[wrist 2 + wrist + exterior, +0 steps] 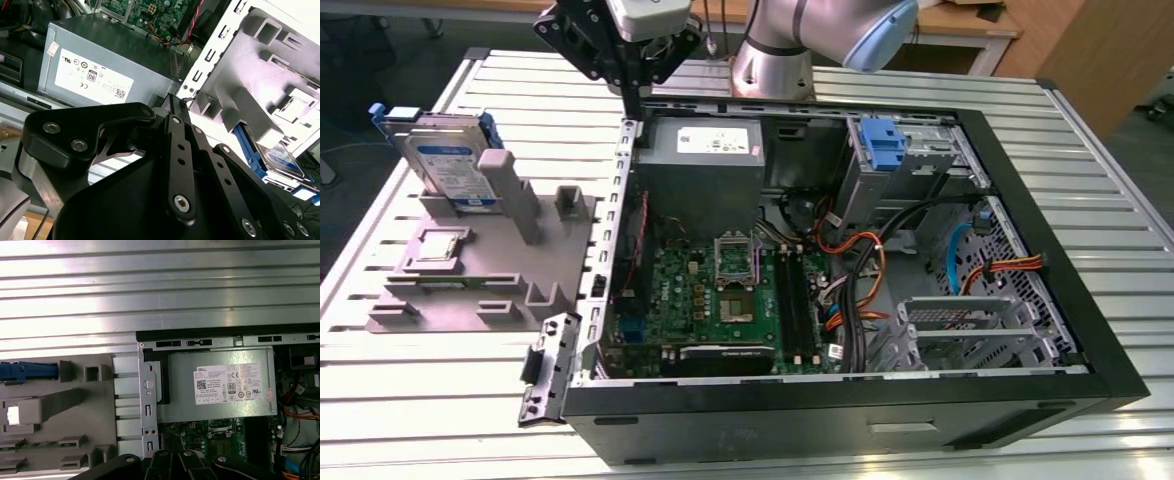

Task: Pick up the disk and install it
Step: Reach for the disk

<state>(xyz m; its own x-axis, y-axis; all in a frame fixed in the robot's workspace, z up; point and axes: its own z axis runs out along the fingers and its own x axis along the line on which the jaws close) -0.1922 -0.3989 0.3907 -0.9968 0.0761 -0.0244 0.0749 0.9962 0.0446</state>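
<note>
Scene: an open computer case lies on its side on a slatted metal surface. A grey holding fixture sits just beside the case, on the exterior view's left.

The disk: the disk stands upright on its edge in a slot at the far end of the fixture, label facing out, with blue rails along its sides. In the second wrist view the disk shows behind the fixture's grey posts. In the first wrist view its blue rail is seen from above. Nothing touches it.

Tool: the tool hangs from the arm over the case's rear corner, between the fixture and the power supply. It is apart from the disk, which lies to the exterior view's left of it. In the second wrist view the tool has its two fingers drawn together until the tips meet, and nothing is held between them.

Inside the case: the motherboard faces up in the middle. A bare blue bracket sits in a bay at the far side, next to the power supply. A grey metal cage near the front corner looks unoccupied, with loose cables around it.

Done so far: nothing of the task, judging by how things lie. The disk is seated in its fixture slot and no drive shows in the case.

Left to do: both parts of the task, the pick-up and the install.
</note>
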